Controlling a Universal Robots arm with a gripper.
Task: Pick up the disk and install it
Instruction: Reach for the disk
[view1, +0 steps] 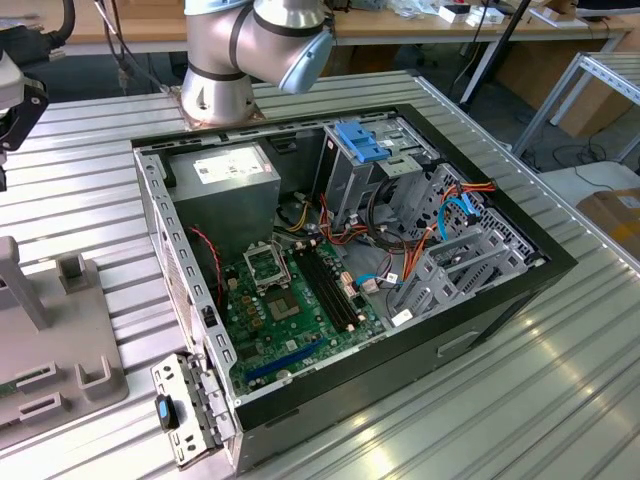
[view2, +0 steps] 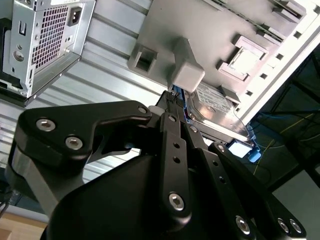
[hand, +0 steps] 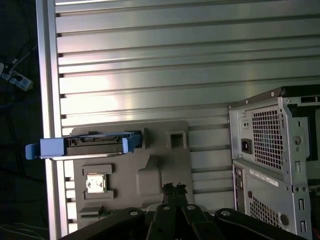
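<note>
1. A ribbed aluminium counter (view1: 560, 400) carries everything in the exterior view. On it stands the open computer case (view1: 330, 400), which holds a green motherboard (view1: 290, 310), a grey power-supply box (view1: 225, 180), an upright metal cage (view1: 350, 185) topped by a blue bracket (view1: 362, 140), and loose cables (view1: 400, 240). A grey fixture tray (view1: 60, 340) lies toward that view's left.
2. In the second wrist view, the gripper (view2: 176, 97) hangs over the tray. The disk (view2: 215, 107) stands on edge just beyond it, silver face sideways. From this angle the gripper seems clenched on nothing.
3. In the first wrist view, we see the disk (hand: 85, 146) edge-on in its blue carrier. It is seated in a tray recess by the counter's edge, well apart from the case. A small square chip (hand: 95, 182) sits in a neighbouring recess.
4. We judge the pick is in hand and not yet made. To do it well, we would spread the jaws, centre squarely over the disk, close on the carrier's long sides, and lift straight up clear of the tray's posts.
</note>
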